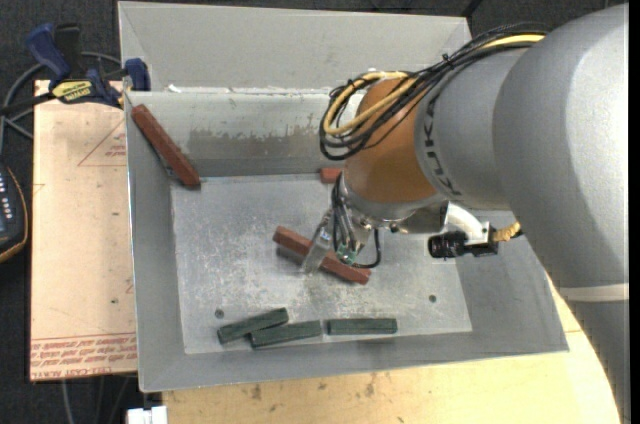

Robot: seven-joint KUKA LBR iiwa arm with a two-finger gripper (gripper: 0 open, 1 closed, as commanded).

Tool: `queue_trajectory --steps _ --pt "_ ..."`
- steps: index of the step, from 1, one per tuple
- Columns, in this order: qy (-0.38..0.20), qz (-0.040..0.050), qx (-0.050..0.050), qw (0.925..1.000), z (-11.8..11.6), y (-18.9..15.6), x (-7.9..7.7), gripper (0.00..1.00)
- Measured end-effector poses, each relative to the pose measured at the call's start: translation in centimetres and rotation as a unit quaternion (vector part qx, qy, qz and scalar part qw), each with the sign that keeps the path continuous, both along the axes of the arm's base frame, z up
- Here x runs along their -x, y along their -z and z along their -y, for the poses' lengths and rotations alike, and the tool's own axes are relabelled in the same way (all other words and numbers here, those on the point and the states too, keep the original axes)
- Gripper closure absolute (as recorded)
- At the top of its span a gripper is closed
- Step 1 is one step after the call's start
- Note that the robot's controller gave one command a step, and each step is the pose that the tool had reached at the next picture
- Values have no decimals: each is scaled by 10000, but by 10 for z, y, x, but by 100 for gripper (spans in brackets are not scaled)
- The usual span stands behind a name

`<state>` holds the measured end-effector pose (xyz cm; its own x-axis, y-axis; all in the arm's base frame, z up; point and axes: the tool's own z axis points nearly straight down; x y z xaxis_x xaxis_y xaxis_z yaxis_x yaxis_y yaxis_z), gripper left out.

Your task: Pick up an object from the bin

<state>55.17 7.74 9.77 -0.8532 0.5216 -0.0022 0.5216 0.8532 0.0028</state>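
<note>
My gripper [329,255] is low in the middle of the bin, holding just off the floor a long reddish-brown bar [293,241] that slants from upper left to lower right. The bar's two ends stick out on either side of the gripper, and its middle is hidden under it. A small reddish piece [329,174] lies just behind the gripper, at the foot of the back wall.
Another reddish-brown bar [165,147] leans in the far left corner. Three dark green bars [287,333] lie in a row along the front of the bin. The arm and its orange cover hang over the bin's right half.
</note>
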Motion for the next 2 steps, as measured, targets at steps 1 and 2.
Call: queue_trajectory --steps 1,2 --pt "-13 8 -1 10000 -1 -40 -1 100" --pt "-29 20 -1 10000 -1 -95 -3 100"
